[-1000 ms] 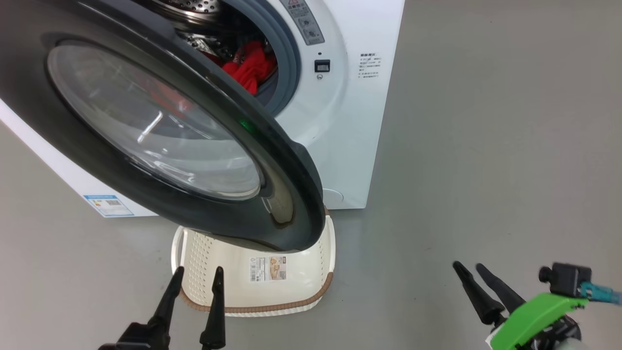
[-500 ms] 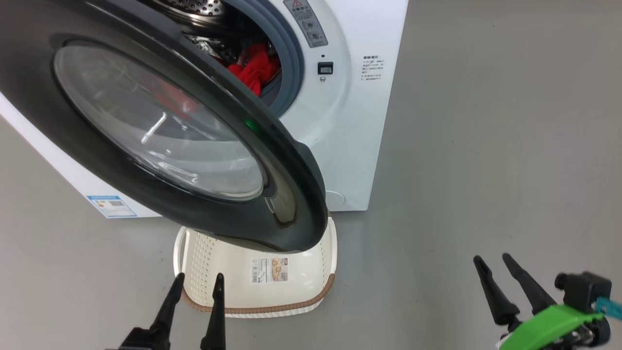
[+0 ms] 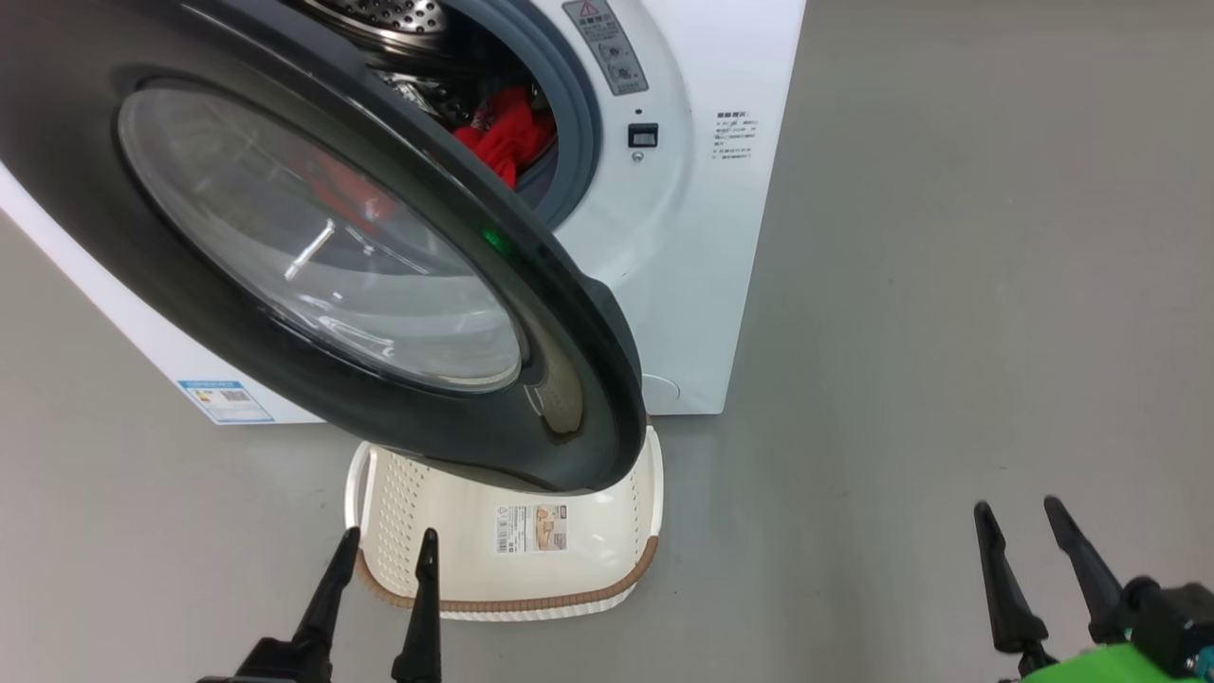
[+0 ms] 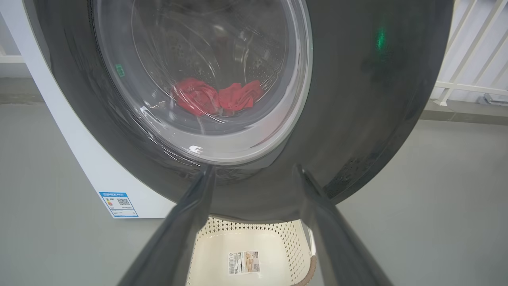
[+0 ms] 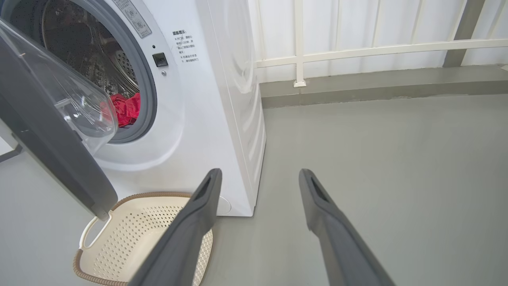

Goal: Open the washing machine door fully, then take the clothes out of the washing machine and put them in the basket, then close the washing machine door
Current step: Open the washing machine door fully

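At lower left, left gripper (image 3: pixel 391 533) spread, empty | washing machine door (image 3: pixel 322 247) partly swung out at its 12 o'clock, nearest this arm, above basket (image 3: pixel 398 517) | clothes (image 3: pixel 507 138) inside washing machine (image 3: pixel 702 237) | right gripper (image 3: pixel 1017 505) spread, empty, door at 10 o'clock

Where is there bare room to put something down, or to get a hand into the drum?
Widest: grey floor right of the washing machine, around the open right hand. Also floor left of the basket, near the blue label. Crowded: the door overhangs the basket; only the gap past its edge leads to the clothes.
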Controlling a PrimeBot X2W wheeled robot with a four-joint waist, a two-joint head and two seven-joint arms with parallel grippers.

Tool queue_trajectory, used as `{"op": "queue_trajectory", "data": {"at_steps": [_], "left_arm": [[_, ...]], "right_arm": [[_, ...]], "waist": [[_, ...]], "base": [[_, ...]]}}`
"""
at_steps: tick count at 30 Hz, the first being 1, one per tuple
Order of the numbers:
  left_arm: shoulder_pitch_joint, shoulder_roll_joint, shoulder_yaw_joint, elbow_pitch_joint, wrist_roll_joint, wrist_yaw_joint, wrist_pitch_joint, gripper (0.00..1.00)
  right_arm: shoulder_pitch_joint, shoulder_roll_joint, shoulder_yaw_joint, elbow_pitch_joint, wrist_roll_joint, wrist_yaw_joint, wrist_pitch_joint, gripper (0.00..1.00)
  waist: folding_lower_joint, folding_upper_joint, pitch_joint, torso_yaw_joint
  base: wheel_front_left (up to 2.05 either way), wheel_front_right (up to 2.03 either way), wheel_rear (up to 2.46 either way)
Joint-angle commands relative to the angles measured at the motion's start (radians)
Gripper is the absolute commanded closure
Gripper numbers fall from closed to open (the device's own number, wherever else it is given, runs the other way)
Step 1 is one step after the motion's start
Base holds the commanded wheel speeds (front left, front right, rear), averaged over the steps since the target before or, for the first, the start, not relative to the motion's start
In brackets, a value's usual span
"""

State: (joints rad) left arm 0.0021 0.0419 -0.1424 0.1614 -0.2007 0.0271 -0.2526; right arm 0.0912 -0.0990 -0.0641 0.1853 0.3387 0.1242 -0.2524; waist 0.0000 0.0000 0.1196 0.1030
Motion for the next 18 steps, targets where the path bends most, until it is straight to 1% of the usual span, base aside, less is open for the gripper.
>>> {"op": "queue_trajectory", "data": {"at_steps": [1,7,14,17,18], "left_arm": [[-0.004,0.008,0.032,-0.033,0.005,0.007,-0.009,0.0],[0.002,0.008,0.031,-0.038,0.004,0.006,-0.009,0.0],[-0.001,0.008,0.029,-0.04,0.004,0.005,-0.009,0.0],[-0.002,0.008,0.025,-0.04,0.002,0.006,-0.009,0.0],[-0.002,0.008,0.024,-0.04,0.001,0.006,-0.009,0.0]], "right_arm": [[0.01,-0.005,0.008,-0.029,-0.017,0.007,-0.009,0.0],[0.025,0.006,0.009,-0.017,-0.038,0.007,-0.009,0.0],[0.017,0.005,0.015,-0.023,-0.034,0.007,-0.009,0.0],[0.011,0.003,0.037,-0.028,-0.014,0.007,-0.009,0.0],[0.009,0.002,0.051,-0.027,0.002,0.007,-0.009,0.05]], "waist": [[0.0,0.0,-0.002,0.003],[0.0,0.0,-0.001,0.003],[0.0,0.0,0.003,0.004],[0.0,0.0,0.005,0.006],[0.0,0.0,0.005,0.007]], "base": [[0.0,0.0,0.0],[0.0,0.0,0.0],[0.0,0.0,0.0],[0.0,0.0,0.0],[0.0,0.0,0.0]]}}
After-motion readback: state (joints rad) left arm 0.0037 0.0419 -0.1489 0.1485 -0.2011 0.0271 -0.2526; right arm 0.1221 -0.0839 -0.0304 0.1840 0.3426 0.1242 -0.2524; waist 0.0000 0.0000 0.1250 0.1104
